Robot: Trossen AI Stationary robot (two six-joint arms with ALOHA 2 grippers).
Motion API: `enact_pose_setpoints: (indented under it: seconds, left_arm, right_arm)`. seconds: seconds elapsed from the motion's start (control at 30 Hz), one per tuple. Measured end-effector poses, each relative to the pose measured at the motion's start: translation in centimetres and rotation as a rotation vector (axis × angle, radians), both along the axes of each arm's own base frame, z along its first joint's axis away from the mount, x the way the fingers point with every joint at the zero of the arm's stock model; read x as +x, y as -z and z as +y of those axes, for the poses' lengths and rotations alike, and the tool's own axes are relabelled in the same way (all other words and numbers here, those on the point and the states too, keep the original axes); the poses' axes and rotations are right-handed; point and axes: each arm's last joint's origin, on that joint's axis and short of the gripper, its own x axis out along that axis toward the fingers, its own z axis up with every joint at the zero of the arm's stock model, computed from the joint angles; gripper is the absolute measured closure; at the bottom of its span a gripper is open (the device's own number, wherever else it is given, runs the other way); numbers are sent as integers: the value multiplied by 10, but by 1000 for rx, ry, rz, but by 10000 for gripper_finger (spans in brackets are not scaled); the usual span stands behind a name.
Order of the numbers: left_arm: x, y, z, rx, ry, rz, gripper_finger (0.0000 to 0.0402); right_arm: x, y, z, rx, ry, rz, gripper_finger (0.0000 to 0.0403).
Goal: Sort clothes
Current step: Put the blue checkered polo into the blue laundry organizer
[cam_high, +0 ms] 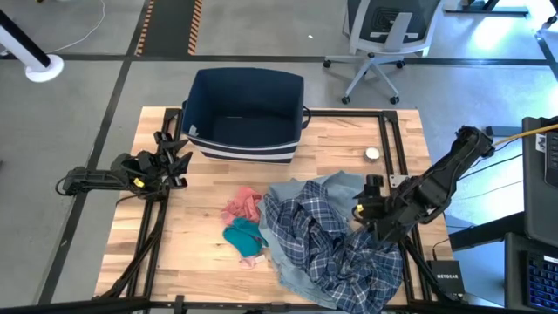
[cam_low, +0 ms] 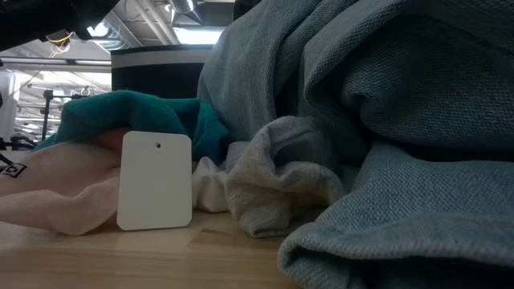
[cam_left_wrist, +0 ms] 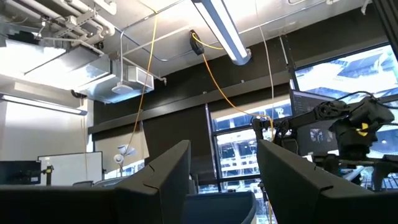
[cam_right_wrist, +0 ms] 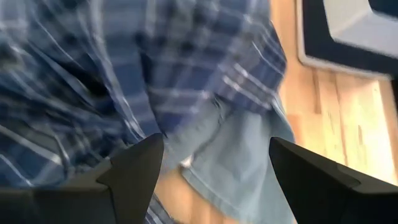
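The clothes lie in a heap on the table's near right part. A navy-white plaid shirt [cam_high: 323,244] lies over a pale blue-grey denim piece [cam_high: 336,185]. A pink piece [cam_high: 241,205] and a teal piece [cam_high: 244,234] lie at its left. My right gripper [cam_high: 359,212] is open well above the plaid shirt's right part; in its wrist view [cam_right_wrist: 214,165] the plaid shirt [cam_right_wrist: 124,74] and the denim [cam_right_wrist: 249,162] lie between and beyond the fingers. My left gripper [cam_high: 185,160] is open and empty at the table's left side, pointing up into the room [cam_left_wrist: 224,162].
A navy fabric bin [cam_high: 247,113] with white stripes stands open at the table's far middle. A small white round thing [cam_high: 372,153] lies far right. The low view shows a white tag [cam_low: 155,181] against the pink piece [cam_low: 56,193], the teal piece [cam_low: 128,112] and a pale grey piece [cam_low: 277,181].
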Motion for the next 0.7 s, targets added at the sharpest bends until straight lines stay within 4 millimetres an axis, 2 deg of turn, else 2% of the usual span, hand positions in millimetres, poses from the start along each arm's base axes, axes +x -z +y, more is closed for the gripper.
enact_pose_setpoints:
  seconds: [0.13,0.37,0.57,0.7]
  left_arm:
    - [0,0,0,0,0,0,222]
    - [0,0,0,0,0,0,222]
    - [0,0,0,13,-10,-1,222]
    - [0,-1,0,15,-12,-1,222]
  right_arm:
    - [14,5,13,-15,-63,-41,93]
    - [37,27,31,-141,-105,-32,93]
    - [55,31,50,-29,-228,-86,93]
    - [61,30,54,-17,-257,-135,93]
